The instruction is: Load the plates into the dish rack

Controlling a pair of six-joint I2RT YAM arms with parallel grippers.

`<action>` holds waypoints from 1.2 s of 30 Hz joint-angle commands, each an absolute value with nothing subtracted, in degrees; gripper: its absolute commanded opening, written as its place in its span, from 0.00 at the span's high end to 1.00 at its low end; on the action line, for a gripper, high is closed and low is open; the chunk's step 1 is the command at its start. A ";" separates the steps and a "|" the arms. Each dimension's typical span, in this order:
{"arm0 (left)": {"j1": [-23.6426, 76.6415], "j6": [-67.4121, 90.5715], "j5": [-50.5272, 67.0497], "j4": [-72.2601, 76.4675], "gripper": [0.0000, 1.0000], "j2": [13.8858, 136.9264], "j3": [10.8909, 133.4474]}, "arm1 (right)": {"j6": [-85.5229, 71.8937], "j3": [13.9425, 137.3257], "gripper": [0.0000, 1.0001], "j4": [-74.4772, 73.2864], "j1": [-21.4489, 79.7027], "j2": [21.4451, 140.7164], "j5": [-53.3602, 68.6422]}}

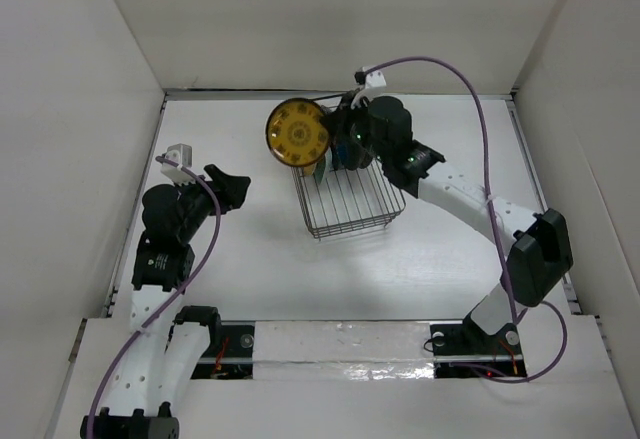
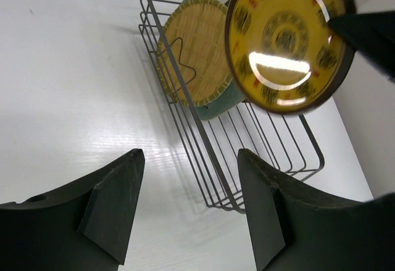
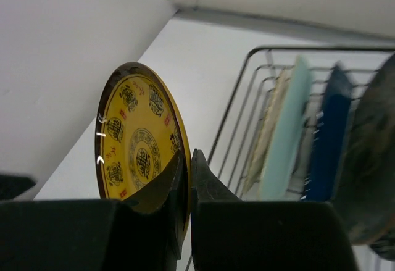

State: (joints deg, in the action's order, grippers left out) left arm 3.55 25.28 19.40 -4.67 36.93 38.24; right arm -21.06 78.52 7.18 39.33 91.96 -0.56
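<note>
My right gripper [image 1: 330, 139] is shut on the rim of the small dark plate with the yellow mandala [image 1: 297, 133]. It holds the plate on edge in the air beside the far left end of the dish rack [image 1: 350, 209]. The plate also shows in the right wrist view [image 3: 139, 147] and the left wrist view [image 2: 287, 39]. In the rack stand the yellow-tan plate [image 2: 194, 49], the pale mint plate [image 3: 285, 129], the navy plate [image 3: 327, 135] and a grey plate [image 3: 370, 160]. My left gripper [image 1: 235, 187] is open and empty, left of the rack.
White walls enclose the table on the left, the back and the right. The rack's near half holds only bare wires [image 2: 259, 154]. The right arm's purple cable [image 1: 470, 89] arcs above the rack's right side.
</note>
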 commanded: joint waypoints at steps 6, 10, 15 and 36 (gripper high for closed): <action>4.39 22.94 16.79 -4.83 0.44 35.33 41.31 | -5.38 101.30 1.00 -6.50 45.88 103.26 -39.78; 4.39 22.76 16.17 -5.27 0.46 34.72 41.31 | -0.80 108.87 1.00 -9.14 47.11 109.41 -44.90; 4.92 22.41 15.29 -5.89 0.48 34.28 41.66 | 5.61 117.32 1.00 -12.74 48.43 116.96 -48.85; 7.03 21.62 11.43 -8.09 0.59 33.14 42.54 | 22.67 132.89 1.00 -15.38 55.11 137.63 -59.15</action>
